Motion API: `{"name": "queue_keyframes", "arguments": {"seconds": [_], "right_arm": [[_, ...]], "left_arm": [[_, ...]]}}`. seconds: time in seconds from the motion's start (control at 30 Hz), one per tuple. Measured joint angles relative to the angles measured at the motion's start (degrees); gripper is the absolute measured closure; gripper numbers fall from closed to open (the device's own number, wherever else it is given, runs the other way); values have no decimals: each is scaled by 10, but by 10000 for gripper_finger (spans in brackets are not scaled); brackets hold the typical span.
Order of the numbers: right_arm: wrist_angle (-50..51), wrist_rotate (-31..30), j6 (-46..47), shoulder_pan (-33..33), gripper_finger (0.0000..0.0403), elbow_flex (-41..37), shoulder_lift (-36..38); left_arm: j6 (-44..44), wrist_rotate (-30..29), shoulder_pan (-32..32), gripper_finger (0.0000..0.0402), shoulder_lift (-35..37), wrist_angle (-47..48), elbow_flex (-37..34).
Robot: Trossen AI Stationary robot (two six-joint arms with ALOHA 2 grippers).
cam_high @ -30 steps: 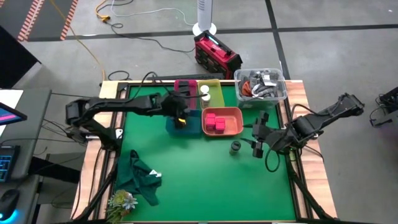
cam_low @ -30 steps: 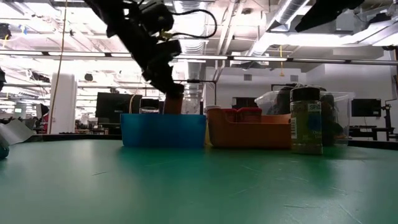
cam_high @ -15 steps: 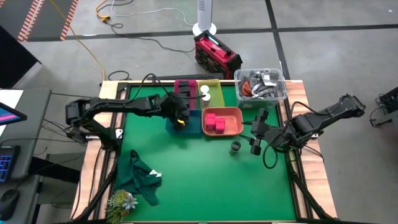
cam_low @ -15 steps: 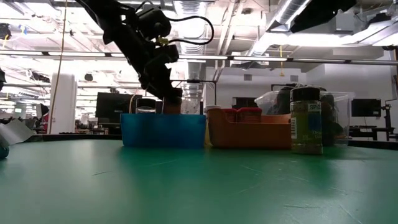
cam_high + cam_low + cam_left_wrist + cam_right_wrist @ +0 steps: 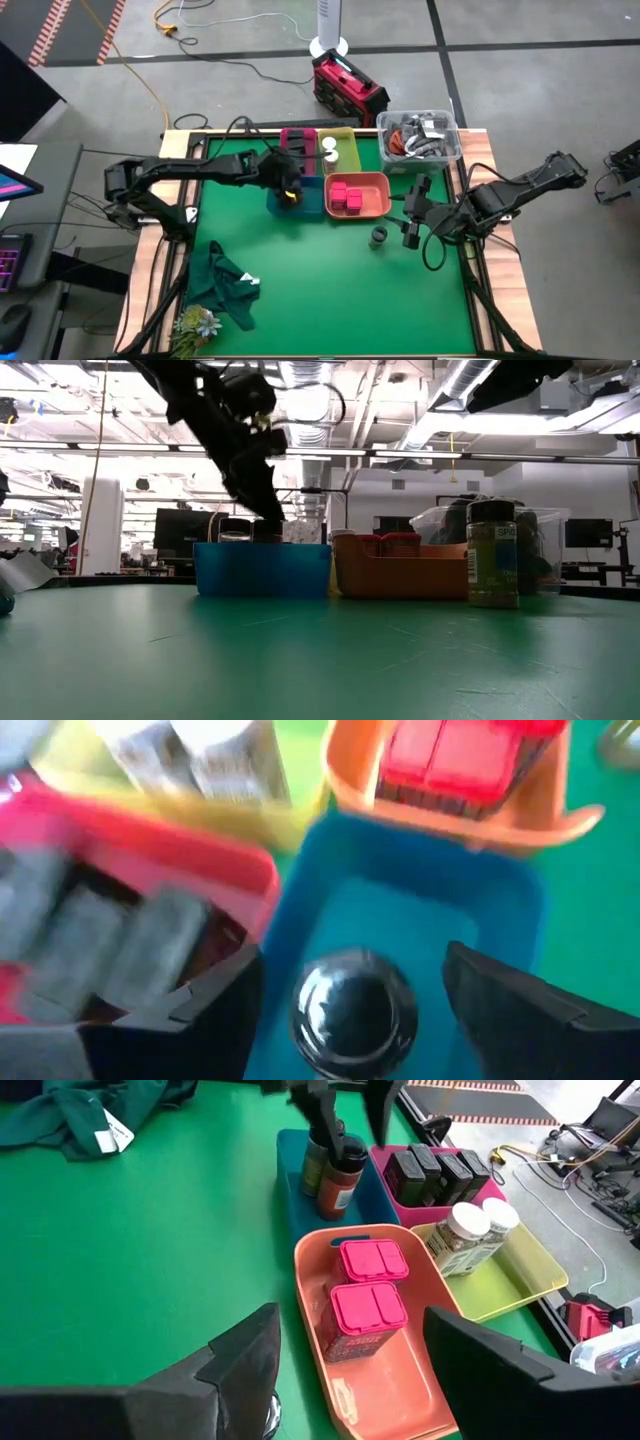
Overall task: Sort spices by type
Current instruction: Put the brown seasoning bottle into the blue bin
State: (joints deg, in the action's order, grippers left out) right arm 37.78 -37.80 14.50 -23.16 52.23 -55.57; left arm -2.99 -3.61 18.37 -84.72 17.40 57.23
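Left hand (image 5: 291,190) is seen in the high view over the blue rectangular plastic tray (image 5: 310,203), while the right hand (image 5: 412,222) is held just beside a lone dark-lidded round jar of green spice (image 5: 379,236) on the green worktop (image 5: 320,290). Magenta-red cubes (image 5: 345,195) are held in the orange tray (image 5: 375,200).

From the low view, the left hand (image 5: 262,520) is shown dipping behind the blue tray (image 5: 262,568); the lone jar (image 5: 493,553) stands upright to the right of the orange tray (image 5: 400,575).

Through the left wrist view, its fingers (image 5: 520,1010) are spread open, apart from a dark round jar (image 5: 354,1007) standing inside the blue tray (image 5: 500,910).

By the right wrist view, the right hand's fingers (image 5: 235,1365) are parted, with nothing held; dark boxy tins (image 5: 437,1172) fill the pink tray (image 5: 410,1210), and white-topped round jars (image 5: 470,1232) lie in the yellow-green tray (image 5: 530,1275).
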Motion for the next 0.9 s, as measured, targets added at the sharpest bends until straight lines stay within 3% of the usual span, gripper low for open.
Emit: {"name": "queue_keyframes", "arguments": {"seconds": [0.23, 0.43, 0.57, 0.73, 0.9], "right_arm": [[6, 1, 1, 0, 129, 0, 0], [-20, 4, 10, 0, 129, -31, -1], [-59, 22, 33, 9, 129, -55, -8], [-59, 43, 80, 16, 129, -57, -48], [-19, 139, 79, 49, 125, -18, -122]], "left_arm": [[-65, -11, -11, 105, 33, 55, 88], [-75, 3, -69, 105, 33, 57, 97], [-110, -51, -114, 117, 52, 19, 53], [-129, -59, -137, 143, 112, -89, -31], [-117, -60, -142, 156, 185, -117, -74]]}}
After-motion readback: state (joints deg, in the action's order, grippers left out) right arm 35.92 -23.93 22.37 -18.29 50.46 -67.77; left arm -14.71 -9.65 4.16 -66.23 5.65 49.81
